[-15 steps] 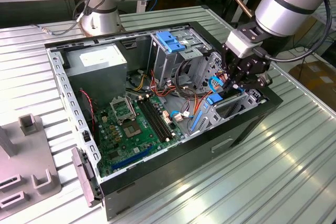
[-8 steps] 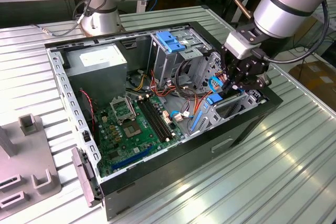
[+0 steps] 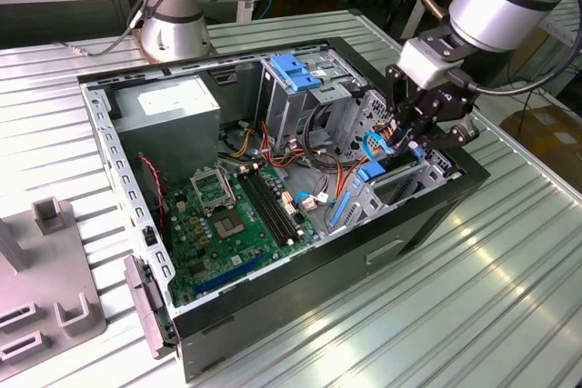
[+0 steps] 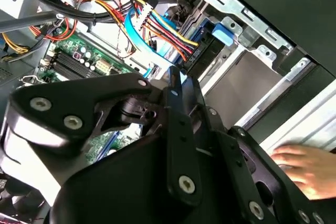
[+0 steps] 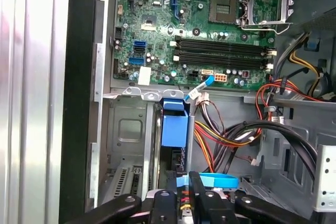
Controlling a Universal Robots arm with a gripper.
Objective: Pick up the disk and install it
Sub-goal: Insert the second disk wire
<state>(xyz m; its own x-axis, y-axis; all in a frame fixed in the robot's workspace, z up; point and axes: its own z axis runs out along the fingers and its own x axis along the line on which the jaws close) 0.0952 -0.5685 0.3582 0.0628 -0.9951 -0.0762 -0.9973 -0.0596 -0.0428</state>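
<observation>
The disk (image 5: 173, 124) stands on edge inside the drive bay at the front corner of the open computer case (image 3: 427, 215). Its blue end tab (image 4: 224, 31) sticks up out of the bay, and in the exterior view that tab (image 3: 368, 173) sits just below my gripper (image 3: 411, 141). My gripper (image 5: 194, 195) hovers right over the bay among the cables, fingers slightly open, and I see nothing held between them. A light-blue flat cable (image 5: 218, 180) loops past the fingertips (image 4: 176, 80).
The motherboard (image 3: 236, 215), a grey power supply (image 3: 173, 106) and a blue latch piece (image 3: 296, 70) on the upper cage lie inside the case. Bundles of coloured wires (image 5: 220, 135) crowd the bay. A person's hand (image 4: 304, 166) rests beside the case. Grey fixtures (image 3: 45, 288) stand at the exterior view's left.
</observation>
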